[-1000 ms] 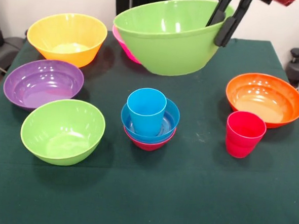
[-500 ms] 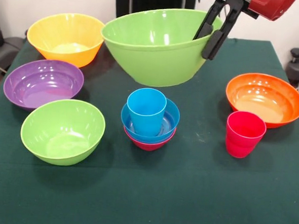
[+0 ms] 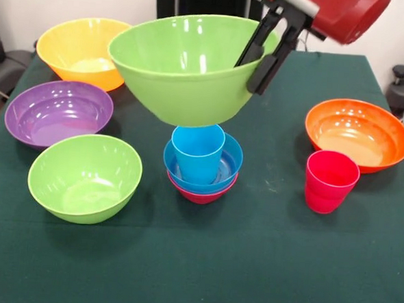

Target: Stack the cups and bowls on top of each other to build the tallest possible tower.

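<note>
My gripper [image 3: 257,59] is shut on the right rim of a large lime green bowl [image 3: 183,68], one finger inside and one outside. It holds the bowl in the air, tilted, directly above the tower. The tower is a light blue cup [image 3: 198,151] standing in a small blue bowl [image 3: 227,165], which sits in a small red bowl [image 3: 201,195] at the table's middle. The red-pink cup [image 3: 330,181] stands to the right. The pink bowl is hidden behind the held bowl.
A second lime green bowl [image 3: 84,176] sits at the front left, a purple bowl [image 3: 57,112] behind it, a yellow-orange bowl [image 3: 81,50] at the back left, and an orange bowl [image 3: 357,133] at the right. The green table [image 3: 250,264] extends toward the front.
My gripper has carried the large lime green bowl left and toward the front, from over the pink bowl at the back to above the blue cup. Nothing else has moved.
</note>
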You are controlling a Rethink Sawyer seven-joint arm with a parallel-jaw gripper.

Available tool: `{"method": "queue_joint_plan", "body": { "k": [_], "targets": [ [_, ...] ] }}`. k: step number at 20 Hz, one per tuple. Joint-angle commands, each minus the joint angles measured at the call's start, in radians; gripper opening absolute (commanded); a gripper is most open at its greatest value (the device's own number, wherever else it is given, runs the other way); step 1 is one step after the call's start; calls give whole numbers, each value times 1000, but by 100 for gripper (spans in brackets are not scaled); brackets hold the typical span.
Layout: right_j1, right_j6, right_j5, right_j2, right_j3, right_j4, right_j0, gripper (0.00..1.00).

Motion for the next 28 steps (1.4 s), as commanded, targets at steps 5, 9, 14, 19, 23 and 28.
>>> {"method": "queue_joint_plan", "body": {
  "k": [5,9,14,19,23,28],
  "targets": [
    [115,-154,196,67,-121,-65,-34,0],
    [154,-138,225,60,-165,-59,-34,0],
    [163,-135,225,69,-145,-54,-19,0],
    [189,-142,246,66,-185,-45,-26,0],
    [196,-145,266,59,-206,-39,-26,0],
    [182,-151,273,56,-189,-40,-20,0]
  ]
}}
